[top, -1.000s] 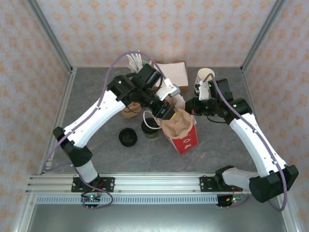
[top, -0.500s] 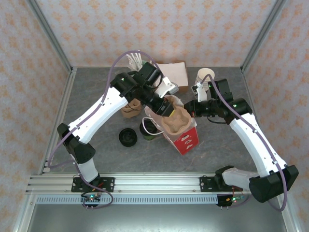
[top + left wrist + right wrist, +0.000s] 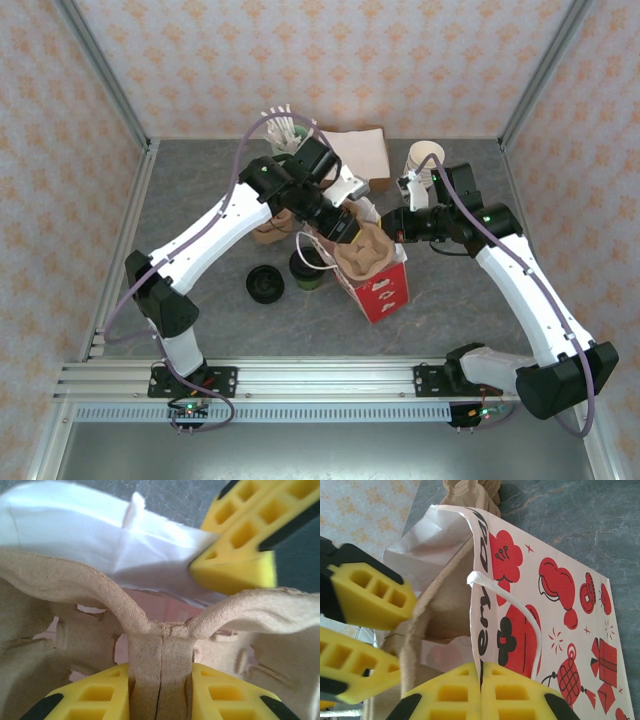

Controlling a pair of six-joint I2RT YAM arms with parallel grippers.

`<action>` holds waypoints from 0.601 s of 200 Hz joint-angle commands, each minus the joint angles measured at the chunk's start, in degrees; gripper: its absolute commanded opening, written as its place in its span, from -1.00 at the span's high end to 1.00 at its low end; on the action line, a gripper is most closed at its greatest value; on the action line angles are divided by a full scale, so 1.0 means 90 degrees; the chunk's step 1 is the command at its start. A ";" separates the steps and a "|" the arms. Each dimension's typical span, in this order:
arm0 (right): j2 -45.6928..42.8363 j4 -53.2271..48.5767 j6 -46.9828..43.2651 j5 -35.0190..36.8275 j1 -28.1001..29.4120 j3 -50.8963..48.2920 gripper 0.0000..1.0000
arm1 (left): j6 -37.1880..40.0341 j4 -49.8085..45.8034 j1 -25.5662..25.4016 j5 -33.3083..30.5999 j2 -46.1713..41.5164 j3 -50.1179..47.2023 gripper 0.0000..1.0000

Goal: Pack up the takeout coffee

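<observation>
Now | left tool (image 3: pixel 160 682) clamped on carrier (image 3: pixel 75 585) | right tool (image 3: pixel 481 690) pinching bag (image 3: pixel 545 605) | coffee cup (image 3: pixel 310 272) near left tool, apart

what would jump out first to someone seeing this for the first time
The red-and-white paper bag sits mid-table, with a brown pulp cup carrier poking out of its mouth. The left claw is clamped on the carrier's middle ridge, while the right claw pinches the bag's rim. Just left of the bag stands the dark green cup, and the black lid lies apart from it on the table.
</observation>
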 commanded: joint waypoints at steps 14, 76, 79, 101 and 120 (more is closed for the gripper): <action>-0.0197 0.0044 0.0227 -0.0087 0.0046 0.0028 0.89 | -0.0061 0.0443 -0.0027 -0.0654 -0.0327 -0.0297 0.46; -0.0250 0.0116 0.0277 -0.0063 0.0050 0.0002 0.89 | 0.0027 0.0376 -0.0183 -0.1341 -0.0333 -0.0237 0.47; -0.0250 0.0120 0.0284 -0.0063 0.0044 0.0005 0.89 | 0.0039 0.0364 -0.0205 -0.1375 -0.0328 -0.0228 0.47; -0.0259 0.0201 0.0402 -0.0073 0.0046 -0.0001 0.89 | 0.0035 0.0384 -0.0297 -0.1664 -0.0354 -0.0221 0.47; -0.0288 0.0313 0.0481 -0.0103 0.0047 -0.0061 0.89 | 0.0006 0.0403 -0.0348 -0.1793 -0.0349 -0.0199 0.47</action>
